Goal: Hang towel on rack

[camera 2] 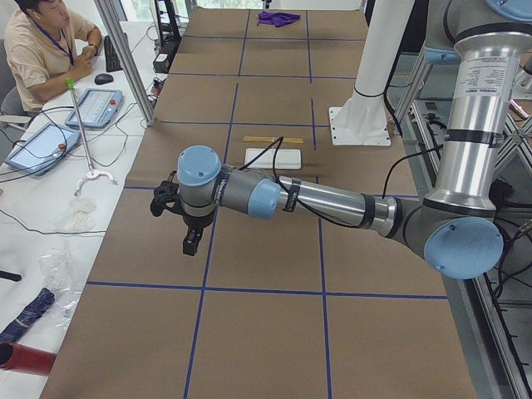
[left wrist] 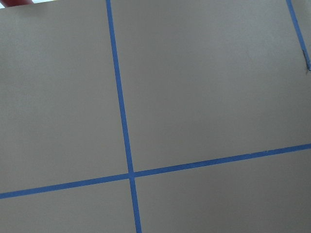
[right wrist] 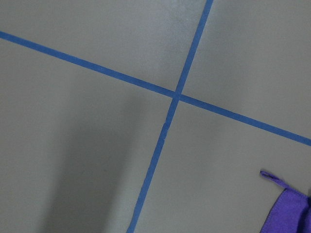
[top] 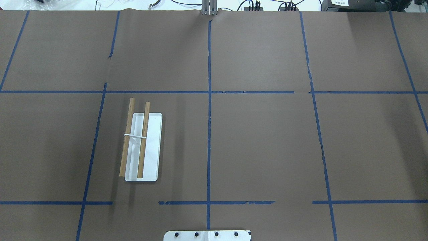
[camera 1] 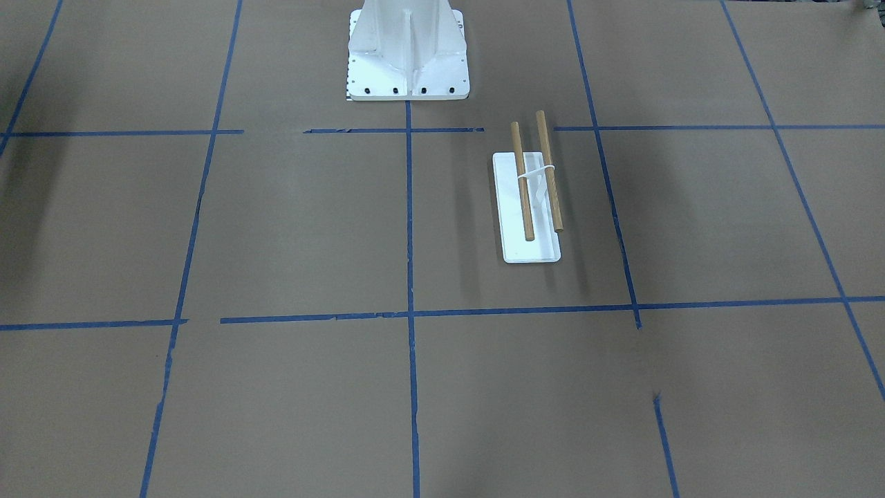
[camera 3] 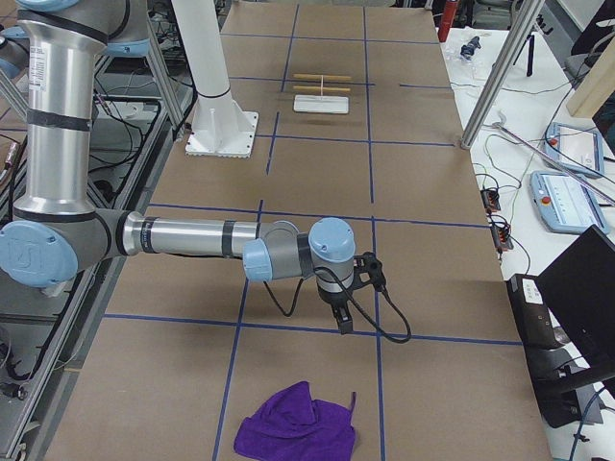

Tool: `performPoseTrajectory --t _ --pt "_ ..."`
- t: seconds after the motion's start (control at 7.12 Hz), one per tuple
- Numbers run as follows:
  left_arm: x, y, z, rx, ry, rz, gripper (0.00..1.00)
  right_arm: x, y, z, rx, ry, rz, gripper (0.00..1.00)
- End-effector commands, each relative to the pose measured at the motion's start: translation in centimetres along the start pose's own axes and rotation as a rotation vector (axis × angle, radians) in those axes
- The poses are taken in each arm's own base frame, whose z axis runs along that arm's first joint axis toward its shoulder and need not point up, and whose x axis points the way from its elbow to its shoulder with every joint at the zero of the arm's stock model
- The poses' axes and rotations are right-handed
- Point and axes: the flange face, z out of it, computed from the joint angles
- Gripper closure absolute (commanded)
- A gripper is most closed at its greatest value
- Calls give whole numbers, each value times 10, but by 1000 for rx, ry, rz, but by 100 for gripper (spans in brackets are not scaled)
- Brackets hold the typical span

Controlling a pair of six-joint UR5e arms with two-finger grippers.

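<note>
The purple towel [camera 3: 296,423] lies crumpled on the brown table near the robot's right end. It also shows far off in the exterior left view [camera 2: 278,17], and its looped corner shows in the right wrist view [right wrist: 291,211]. The rack [camera 1: 532,249], a white base with two wooden dowels, stands bare on the robot's left half [top: 152,144] [camera 2: 274,158] [camera 3: 321,105]. My left gripper [camera 2: 192,243] hovers over the table short of the rack. My right gripper [camera 3: 345,323] hovers a little short of the towel. Both show only in the side views, so I cannot tell whether they are open.
The white bolted pedestal [camera 1: 408,62] [top: 207,235] stands at the robot's edge of the table, between the arms. Blue tape lines grid the brown paper. An operator [camera 2: 46,50] sits beside a side bench with tablets and cables.
</note>
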Motion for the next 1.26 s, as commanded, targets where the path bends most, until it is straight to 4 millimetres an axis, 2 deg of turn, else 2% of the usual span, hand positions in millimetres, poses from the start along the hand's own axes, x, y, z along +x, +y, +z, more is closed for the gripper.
performPoseTrajectory --t 0.0,0.14,0.28,0.42,0.56,0.7,0.84,0.98,1.12 --pt "4 1 25 32 65 89 0 2 14 9 3 -5 -9 0" --pt "6 19 37 26 88 113 0 5 34 15 15 8 -26 0" --pt "3 36 40 56 93 145 0 17 82 35 -24 20 34 0" --pt "6 44 45 81 101 187 0 20 104 42 -30 22 38 0" --pt "9 43 44 86 103 150 0 30 124 57 -67 16 61 3" --pt "12 40 41 98 100 122 0 49 144 80 -105 10 89 8" --pt "12 40 41 122 102 138 0 74 156 106 -108 42 87 8" --pt "15 39 38 128 107 128 0 90 161 124 -95 44 76 11" --pt "18 39 36 135 113 115 0 93 180 129 -111 43 93 12"
